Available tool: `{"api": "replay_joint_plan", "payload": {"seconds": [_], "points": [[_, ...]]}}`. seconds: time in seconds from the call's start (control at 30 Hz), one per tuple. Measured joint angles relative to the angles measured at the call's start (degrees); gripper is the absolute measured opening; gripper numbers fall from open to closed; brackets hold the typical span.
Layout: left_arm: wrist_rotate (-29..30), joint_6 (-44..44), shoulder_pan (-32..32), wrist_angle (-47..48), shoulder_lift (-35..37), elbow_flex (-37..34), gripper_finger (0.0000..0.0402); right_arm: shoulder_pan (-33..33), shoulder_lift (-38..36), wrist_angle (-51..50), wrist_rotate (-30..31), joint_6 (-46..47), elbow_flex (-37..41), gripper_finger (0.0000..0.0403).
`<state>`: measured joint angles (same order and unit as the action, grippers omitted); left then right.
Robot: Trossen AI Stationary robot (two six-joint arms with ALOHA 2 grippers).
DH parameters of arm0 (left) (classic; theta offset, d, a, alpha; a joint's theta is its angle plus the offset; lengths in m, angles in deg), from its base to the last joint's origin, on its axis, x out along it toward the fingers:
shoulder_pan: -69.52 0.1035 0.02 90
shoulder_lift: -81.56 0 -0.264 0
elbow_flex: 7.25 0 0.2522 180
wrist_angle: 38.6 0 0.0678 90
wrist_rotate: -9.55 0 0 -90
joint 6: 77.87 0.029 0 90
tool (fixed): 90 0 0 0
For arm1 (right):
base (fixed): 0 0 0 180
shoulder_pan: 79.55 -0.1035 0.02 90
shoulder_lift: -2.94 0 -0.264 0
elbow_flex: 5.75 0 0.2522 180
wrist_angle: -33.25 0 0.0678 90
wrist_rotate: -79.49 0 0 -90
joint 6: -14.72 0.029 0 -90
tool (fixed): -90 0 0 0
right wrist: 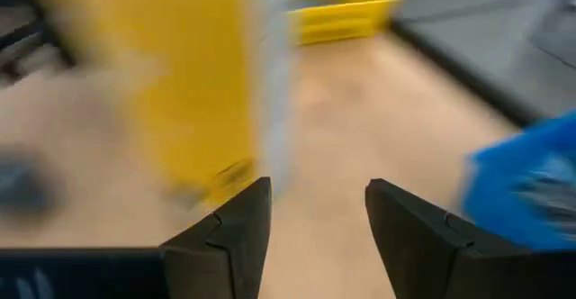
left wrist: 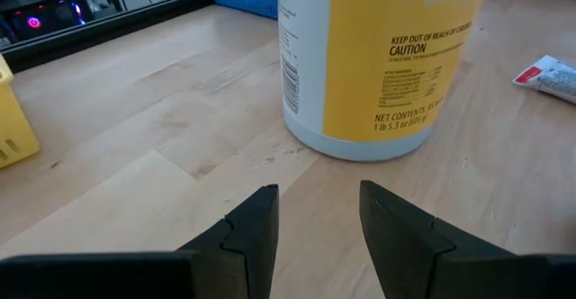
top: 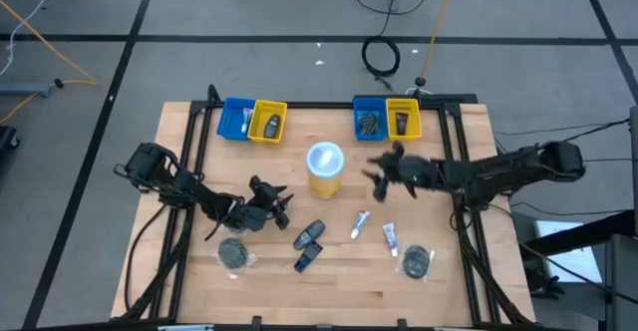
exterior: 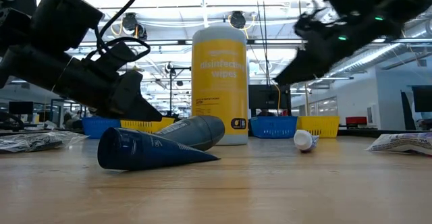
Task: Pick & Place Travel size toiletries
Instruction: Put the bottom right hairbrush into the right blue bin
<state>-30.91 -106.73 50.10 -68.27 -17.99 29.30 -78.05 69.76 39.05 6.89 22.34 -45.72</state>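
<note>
Several travel toiletries lie on the wooden table: two dark tubes (top: pixel 309 235) (top: pixel 305 260), two white tubes with blue ends (top: pixel 359 224) (top: pixel 391 236), and two clear-wrapped dark discs (top: pixel 234 254) (top: pixel 416 261). More small items sit in the far bins. My left gripper (top: pixel 279 206) (left wrist: pixel 319 213) is open and empty, left of the dark tubes, pointing toward the yellow wipes canister (left wrist: pixel 378 56). My right gripper (top: pixel 375 171) (right wrist: pixel 315 213) is open and empty, raised above the table just right of the canister (top: pixel 325 166). In the low view the dark tubes (exterior: pixel 158 146) lie in front.
The yellow canister with a white lid stands mid-table between the grippers. A blue bin (top: pixel 236 119) and a yellow bin (top: pixel 269 122) sit far left; a blue bin (top: pixel 370 119) and a yellow bin (top: pixel 403 119) sit far right. Bare wood lies along the near edge.
</note>
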Motion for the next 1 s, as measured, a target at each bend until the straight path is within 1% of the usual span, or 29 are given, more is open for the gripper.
{"api": "replay_joint_plan", "payload": {"seconds": [0.1,0.13,0.23,0.3,0.33,0.4,0.47,0.6,0.67,0.73,0.83,0.93,1.0], "points": [[0.1,0.0,0.1,-0.1,0.0,0.0,0.0152,-4.5,0.0,8.8,-6.9,-1.0,5.2,0.0175],[0.1,0.0,0.2,-0.2,0.0,0.0,0.0152,-5.5,0.0,12.3,-9.1,0.0,6.9,0.0175],[0.1,0.0,0.7,-0.3,0.0,0.0,0.0152,-7.4,0.0,21.7,-17.2,8.0,10.8,0.0173],[0.1,0.0,1.0,-0.3,0.0,0.0,0.0152,-8.6,-1.2,22.8,-21.0,13.3,11.2,0.0173],[0.1,-0.2,1.1,-0.3,0.0,0.0,0.0152,-9.6,-2.0,21.3,-22.1,15.8,10.9,0.0172],[0.1,-0.3,1.1,-0.3,0.0,0.0,0.0152,-12.0,-3.8,13.6,-23.3,19.9,9.1,0.0173],[0.1,-0.3,1.1,-0.3,0.0,0.0,0.0152,-14.7,-5.9,1.9,-23.5,24.8,6.9,0.0176],[0.0,-0.4,1.1,-0.2,0.0,0.0,0.0152,-19.5,-9.3,-23.0,-23.7,37.7,2.0,0.0187],[0.0,-0.4,1.1,-0.2,0.0,0.0,0.0152,-21.8,-10.6,-31.4,-24.0,43.1,0.4,0.0194],[0.0,-0.5,1.1,-0.2,0.0,0.0,0.0152,-23.8,-12.1,-36.8,-25.2,46.9,-0.5,0.02],[-0.1,-0.5,1.1,-0.1,0.0,0.0,0.0152,-26.8,-13.4,-41.5,-25.1,51.7,-0.5,0.0205],[-0.5,-0.7,1.1,-0.1,0.0,0.0,0.0152,-29.5,-13.3,-40.9,-25.0,53.8,0.4,0.0206],[-0.6,-0.9,1.1,-0.1,0.0,0.0,0.0152,-31.2,-12.8,-39.6,-24.9,52.3,1.1,0.0204]]}}
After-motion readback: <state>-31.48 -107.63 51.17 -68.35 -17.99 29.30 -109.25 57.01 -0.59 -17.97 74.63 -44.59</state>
